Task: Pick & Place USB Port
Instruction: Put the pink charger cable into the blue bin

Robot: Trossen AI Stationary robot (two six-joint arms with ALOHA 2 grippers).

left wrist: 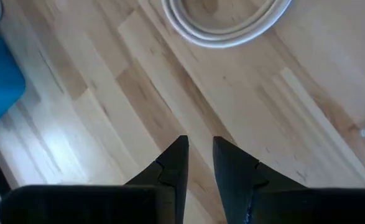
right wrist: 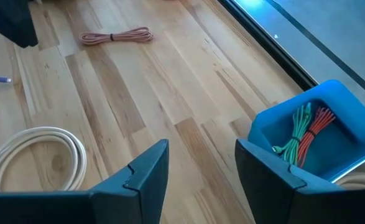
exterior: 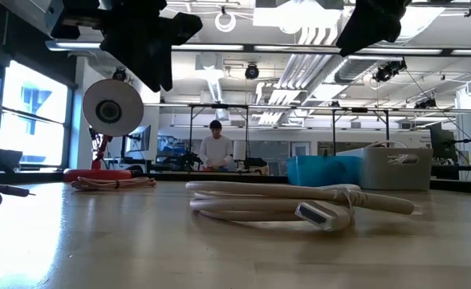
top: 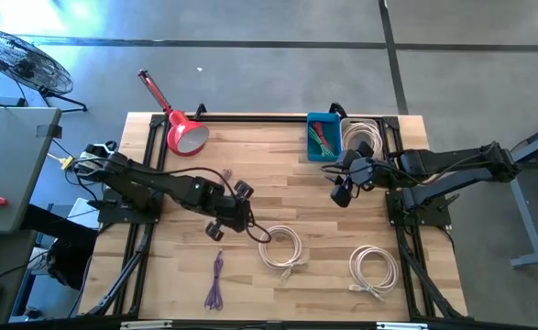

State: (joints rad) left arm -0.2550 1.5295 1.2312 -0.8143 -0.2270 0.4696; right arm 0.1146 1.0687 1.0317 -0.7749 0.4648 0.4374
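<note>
Two coiled white cables lie flat on the wooden table: one (top: 282, 247) near the middle, its plug (exterior: 319, 215) toward the near edge, the other (top: 374, 270) at the near right. My left gripper (top: 241, 217) hovers above bare wood just left of the middle coil (left wrist: 226, 25). Its fingers (left wrist: 183, 163) stand a narrow gap apart with nothing between them. My right gripper (top: 342, 194) hangs open above the table in front of the blue bin (top: 323, 136), its fingers (right wrist: 150, 167) wide apart and empty.
The blue bin (right wrist: 313, 134) at the far edge holds green and red cables, with a white bin (top: 365, 137) of white cables beside it. A red lamp (top: 186, 136) stands far left. A pink cable (top: 218, 176) and a purple cable (top: 216, 280) lie on the wood.
</note>
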